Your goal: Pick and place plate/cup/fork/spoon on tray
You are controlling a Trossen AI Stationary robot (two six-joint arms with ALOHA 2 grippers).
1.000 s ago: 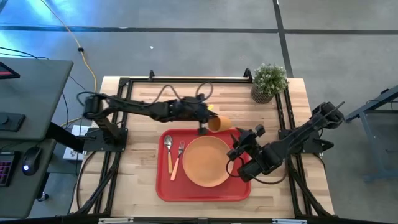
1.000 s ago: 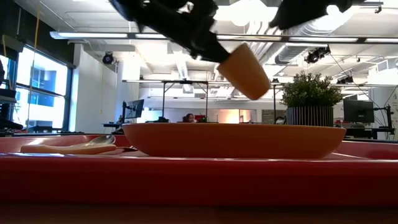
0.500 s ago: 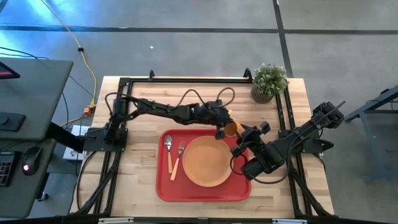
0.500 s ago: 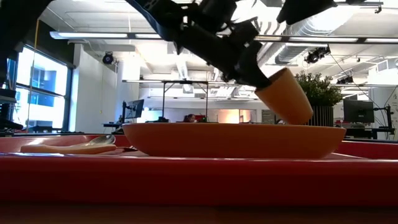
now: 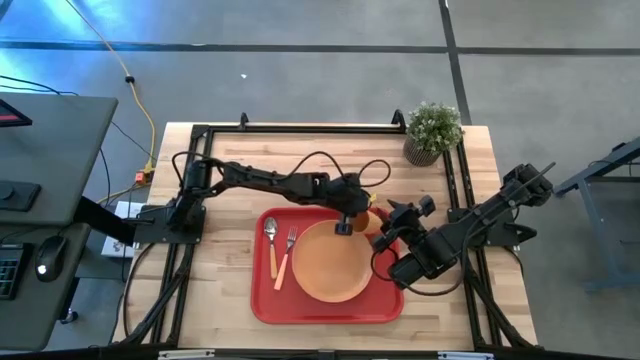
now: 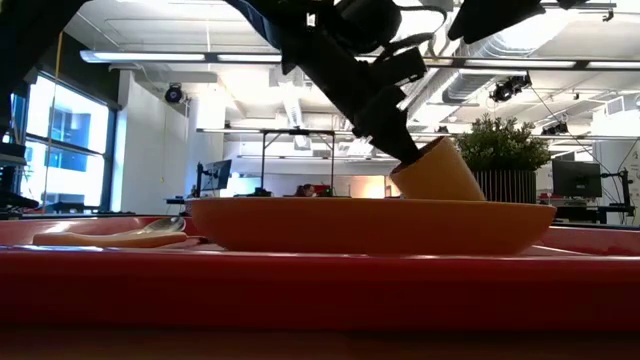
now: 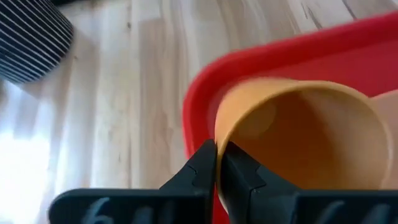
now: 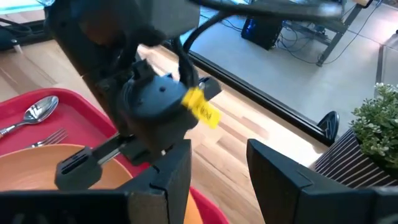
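The orange-tan cup [image 5: 369, 220] is tilted over the far right corner of the red tray [image 5: 262, 300], next to the orange plate [image 5: 330, 262]. My left gripper [image 5: 345, 222] is shut on the cup; in the low view the cup [image 6: 436, 174] sits behind the plate [image 6: 370, 225], which hides its base. The spoon [image 5: 271, 238] and fork [image 5: 287, 254] lie on the tray's left part. My right gripper [image 8: 217, 180] is open and empty, just right of the cup [image 5: 405, 213]. My left gripper pinches the cup's wall at its rim [image 7: 219, 127], one finger inside the cup and one outside. The fingers [image 6: 392, 128] slant down from the table's left. The cup is tilted, its mouth toward the gripper. Whether its base rests on the tray, the plate hides.
A potted green plant [image 5: 432, 131] stands at the table's far right corner. Bare wood lies along the far edge and to the left of the tray. My two grippers are close together at the tray's far right corner.
My left gripper has carried the cup toward the table's right edge, then toward the near edge and down. The cup has gone from beyond the tray's far edge to its far right corner, and has sunk behind the plate's rim, still tilted.
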